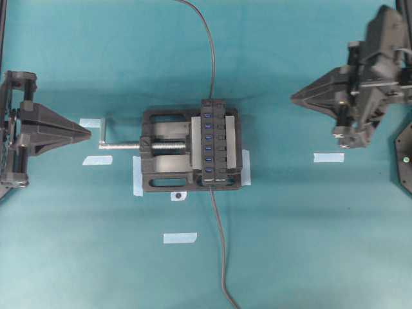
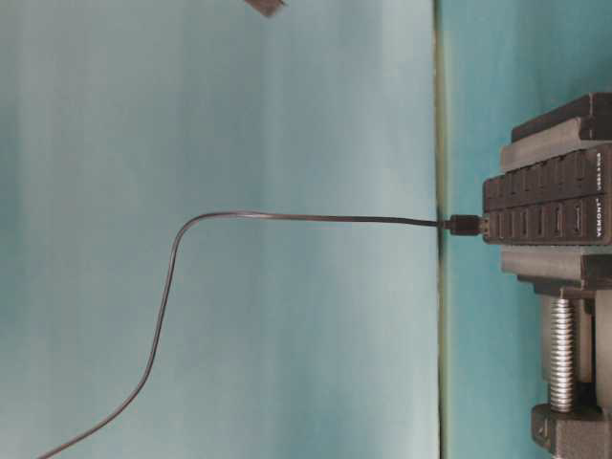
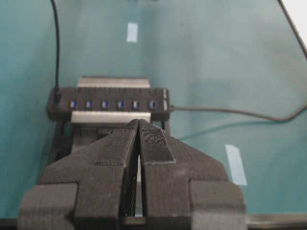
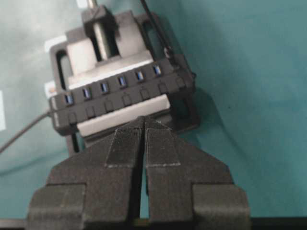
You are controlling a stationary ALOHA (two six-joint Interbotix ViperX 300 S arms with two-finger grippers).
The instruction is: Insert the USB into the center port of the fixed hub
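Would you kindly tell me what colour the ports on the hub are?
Blue; the ports on the black hub show best in the right wrist view.

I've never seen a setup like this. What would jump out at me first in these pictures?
Dead centre on the teal table sits a bulky black vise with a silver screw crank, clamping a narrow black hub whose row of small blue ports catches the eye. Thin dark cables run from both ends of the hub. On either side, pointing inward, wait two black wedge-shaped claws, the left gripper and the right gripper, both shut and empty.
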